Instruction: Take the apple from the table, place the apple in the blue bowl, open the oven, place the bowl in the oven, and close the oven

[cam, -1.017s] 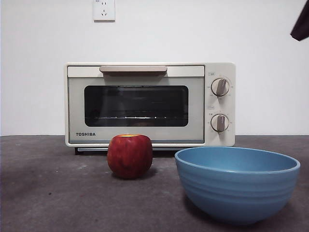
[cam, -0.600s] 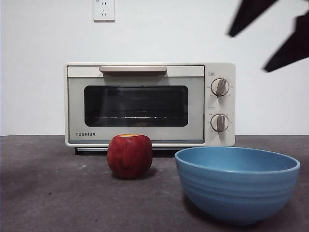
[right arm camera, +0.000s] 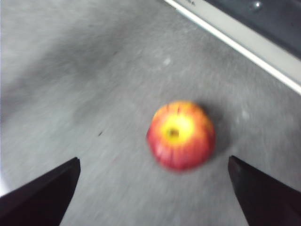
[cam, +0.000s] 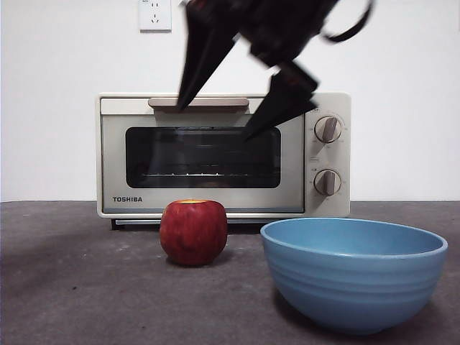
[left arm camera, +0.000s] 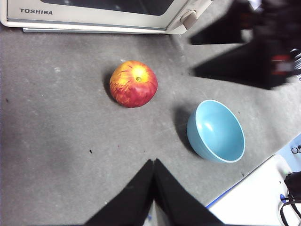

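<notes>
Looking down from my right wrist, I see the apple on the table, blurred, with my right gripper spread wide, one jaw at each side of it and well above. My left wrist camera alone shows the blue bowl from above, empty, near the apple, and my left gripper pinched together. From the front, my right gripper hangs dark before the oven, whose door is closed. One apple, red with a yellow crown around its stem hollow; one bowl; one oven with two knobs.
</notes>
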